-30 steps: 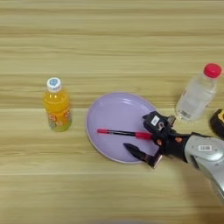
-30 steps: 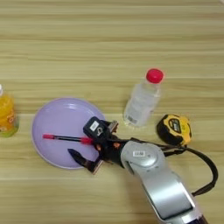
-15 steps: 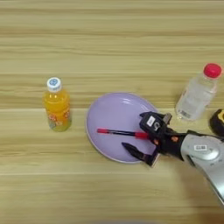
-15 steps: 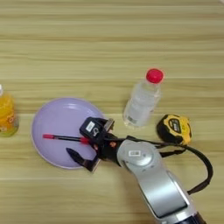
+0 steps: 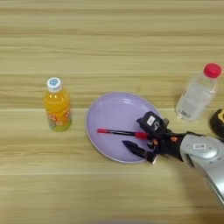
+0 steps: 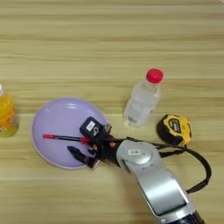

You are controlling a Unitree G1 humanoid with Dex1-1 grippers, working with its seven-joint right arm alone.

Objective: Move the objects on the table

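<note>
A slim red-and-black pen (image 5: 116, 131) lies flat on the round lilac plate (image 5: 111, 109). My right gripper (image 5: 139, 135) hangs over the plate's right part, open. One black finger sits above the pen's right end and the other below it, so that end lies between them. The small orange juice bottle (image 5: 57, 107) with a white cap stands upright left of the plate. A yellow-black tape measure (image 6: 175, 130) rests on the table (image 5: 109, 39) to the right, behind my silver forearm (image 6: 148, 170).
A clear bottle with a red cap (image 6: 141, 99) stands upright just right of the plate, close to the gripper's upper side and beside the tape measure. A black cable (image 6: 199, 162) loops off the forearm. Bare wood stretches across the far half of the table.
The gripper has crept slightly left along the pen. The pen, both bottles and the tape measure stay where they were.
</note>
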